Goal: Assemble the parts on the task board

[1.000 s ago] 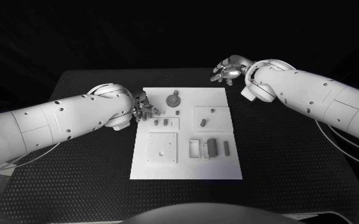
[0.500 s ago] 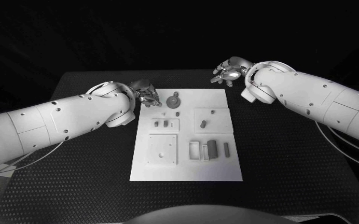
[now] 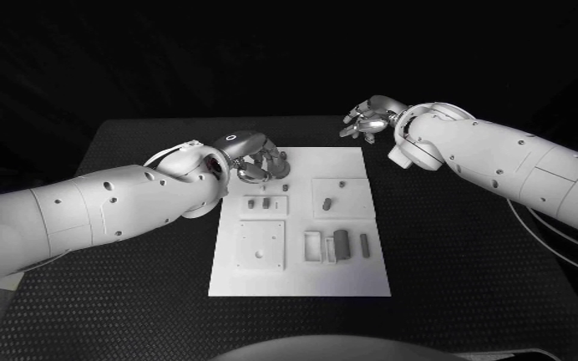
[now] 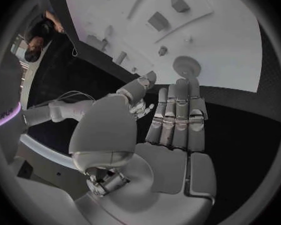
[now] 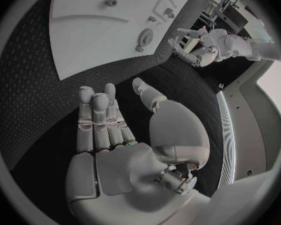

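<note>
The white task board (image 3: 301, 282) lies in the middle of the black table. My left hand (image 3: 256, 160) hovers over its far left corner, fingers straight and together, holding nothing. In the left wrist view the left hand's fingertips (image 4: 178, 87) end just short of the round grey part (image 4: 186, 65) on the task board (image 4: 222, 40). My right hand (image 3: 367, 117) hangs over the black table past the board's far right corner, fingers apart and empty. The right wrist view shows the right hand (image 5: 109, 125) above the mat, with the round part (image 5: 145, 36) on the board further off.
Small grey parts stand on the board: two pegs (image 3: 258, 204), an oblong piece (image 3: 327, 203), a small stud (image 3: 341, 180) and upright bars (image 3: 341, 241) near the front right. A square plate (image 3: 261, 242) lies at the front left. Black mat surrounds the board.
My left hand has moved from the board's left edge farther away and to the right, over the board's far left corner by the round part. The right hand has hardly moved.
</note>
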Controlling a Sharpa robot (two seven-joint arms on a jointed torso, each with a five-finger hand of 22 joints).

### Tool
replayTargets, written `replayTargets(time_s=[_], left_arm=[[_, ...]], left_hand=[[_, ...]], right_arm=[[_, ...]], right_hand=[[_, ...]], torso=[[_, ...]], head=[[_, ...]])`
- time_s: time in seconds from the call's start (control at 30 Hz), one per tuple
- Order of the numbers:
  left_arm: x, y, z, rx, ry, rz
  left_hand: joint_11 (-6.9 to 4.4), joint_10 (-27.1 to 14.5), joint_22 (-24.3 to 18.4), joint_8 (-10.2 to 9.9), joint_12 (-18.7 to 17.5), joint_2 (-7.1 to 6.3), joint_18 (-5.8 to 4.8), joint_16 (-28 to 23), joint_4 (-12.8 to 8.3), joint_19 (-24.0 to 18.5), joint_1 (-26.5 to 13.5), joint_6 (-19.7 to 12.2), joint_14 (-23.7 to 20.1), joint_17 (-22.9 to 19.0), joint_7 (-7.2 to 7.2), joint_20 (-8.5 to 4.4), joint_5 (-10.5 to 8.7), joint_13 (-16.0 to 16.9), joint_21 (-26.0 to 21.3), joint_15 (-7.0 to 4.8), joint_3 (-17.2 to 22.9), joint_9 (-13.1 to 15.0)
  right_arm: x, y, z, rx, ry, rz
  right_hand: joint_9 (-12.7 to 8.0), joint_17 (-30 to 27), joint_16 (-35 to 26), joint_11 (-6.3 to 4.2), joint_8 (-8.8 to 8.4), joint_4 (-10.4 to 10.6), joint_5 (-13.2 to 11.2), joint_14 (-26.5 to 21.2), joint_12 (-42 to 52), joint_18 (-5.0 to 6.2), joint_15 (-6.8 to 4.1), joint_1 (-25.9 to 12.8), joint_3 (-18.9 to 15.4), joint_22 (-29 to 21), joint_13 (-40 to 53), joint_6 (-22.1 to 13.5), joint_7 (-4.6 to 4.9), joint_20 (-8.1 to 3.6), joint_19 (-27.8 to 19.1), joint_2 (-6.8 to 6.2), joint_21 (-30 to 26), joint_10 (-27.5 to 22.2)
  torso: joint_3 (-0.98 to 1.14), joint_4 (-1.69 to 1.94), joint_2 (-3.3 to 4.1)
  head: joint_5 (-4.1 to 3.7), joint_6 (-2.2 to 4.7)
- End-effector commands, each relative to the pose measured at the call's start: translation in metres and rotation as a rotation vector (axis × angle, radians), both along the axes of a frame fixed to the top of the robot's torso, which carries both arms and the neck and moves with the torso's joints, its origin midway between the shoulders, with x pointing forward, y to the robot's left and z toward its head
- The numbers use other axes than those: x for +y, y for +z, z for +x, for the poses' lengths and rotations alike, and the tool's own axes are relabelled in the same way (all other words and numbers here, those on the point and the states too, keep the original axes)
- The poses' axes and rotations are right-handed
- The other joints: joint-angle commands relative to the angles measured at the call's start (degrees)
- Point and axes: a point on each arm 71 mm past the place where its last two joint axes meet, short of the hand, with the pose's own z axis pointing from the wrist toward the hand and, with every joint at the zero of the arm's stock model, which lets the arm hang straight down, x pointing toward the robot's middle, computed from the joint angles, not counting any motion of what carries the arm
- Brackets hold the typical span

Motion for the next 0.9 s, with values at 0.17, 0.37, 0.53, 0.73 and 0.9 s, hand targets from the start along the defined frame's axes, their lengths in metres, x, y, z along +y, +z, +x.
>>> replayTargets(time_s=[0.17, 0.37, 0.53, 0.73, 0.9], left_arm=[[-0.019, 0.000, -0.004, -0.172, -0.149, 0.094], [-0.030, -0.005, -0.003, -0.180, -0.165, 0.117], [-0.033, -0.012, -0.001, -0.169, -0.151, 0.132], [-0.033, -0.020, 0.002, -0.121, -0.140, 0.199], [-0.037, -0.026, 0.002, -0.092, -0.145, 0.225]], left_hand=[[-0.24, 1.74, 0.13, -0.29, -1.87, -0.11, 0.14, 1.15, -0.35, 4.58, 1.57, 0.27, 4.48, 1.95, 0.10, -1.42, 0.05, -1.16, 1.13, -1.39, -0.62, -1.91], [-1.07, 3.58, 3.76, -0.15, -3.14, -0.02, 1.03, 6.70, 0.00, 9.14, 2.07, 1.07, 7.76, 6.73, 0.46, -2.87, -0.09, -1.74, 4.20, -2.58, -2.10, -3.52], [-1.80, 4.66, 8.81, -0.07, -3.84, -0.04, 2.93, 13.56, 0.29, 14.30, 2.45, 1.25, 12.09, 10.10, 0.54, -3.88, 0.00, -1.58, 8.75, -3.44, -2.84, -4.58], [-2.32, 4.98, 13.32, -0.04, -4.40, 0.52, 5.27, 18.51, 0.71, 19.56, 2.13, 0.95, 17.93, 10.79, 0.67, -4.52, -0.01, -1.36, 13.27, -4.06, -3.34, -5.29], [-2.41, 3.88, 14.99, -0.27, -4.67, 1.05, 6.46, 20.63, 0.71, 21.81, 2.01, 0.18, 19.58, 10.99, 0.62, -4.62, 0.01, -1.61, 14.98, -4.16, -3.37, -5.79]], right_arm=[[0.003, 0.000, 0.000, -0.005, 0.016, -0.002], [0.004, 0.000, 0.000, -0.004, 0.018, -0.002], [0.006, 0.000, 0.000, -0.005, 0.021, -0.001], [0.006, 0.000, 0.000, -0.005, 0.021, -0.001], [0.007, 0.000, 0.000, -0.005, 0.023, 0.000]], right_hand=[[-0.07, -0.09, 0.32, -0.18, 0.41, 0.23, 0.13, -0.23, 0.25, 2.12, -0.31, -0.02, 0.02, 1.02, -0.07, 0.09, 2.80, -0.28, -0.06, 0.40, -0.20, -0.38], [-0.07, -0.10, 0.33, -0.18, 0.42, 0.24, 0.13, -0.22, 0.26, 2.12, -0.31, -0.03, 0.02, 1.02, -0.07, 0.10, 2.80, -0.28, -0.06, 0.41, -0.20, -0.38], [-0.08, -0.10, 0.33, -0.19, 0.42, 0.23, 0.13, -0.22, 0.27, 2.12, -0.31, -0.03, 0.01, 1.02, -0.08, 0.10, 2.80, -0.28, -0.05, 0.42, -0.20, -0.38], [-0.08, -0.10, 0.34, -0.19, 0.43, 0.23, 0.13, -0.22, 0.28, 2.12, -0.31, -0.03, 0.01, 1.02, -0.08, 0.10, 2.80, -0.29, -0.05, 0.43, -0.19, -0.37], [-0.08, -0.11, 0.34, -0.19, 0.43, 0.23, 0.13, -0.21, 0.29, 2.12, -0.31, -0.02, 0.01, 1.03, -0.08, 0.10, 2.80, -0.29, -0.04, 0.44, -0.19, -0.37]], torso=[[0.02, -0.08, 0.04], [0.01, -0.12, 0.07], [0.03, -0.19, 0.04], [0.07, -0.14, 0.03], [0.09, -0.09, 0.01]], head=[[0.06, 0.01], [0.04, -0.06], [-0.13, -0.05], [-0.33, -0.20], [-0.43, -0.23]])
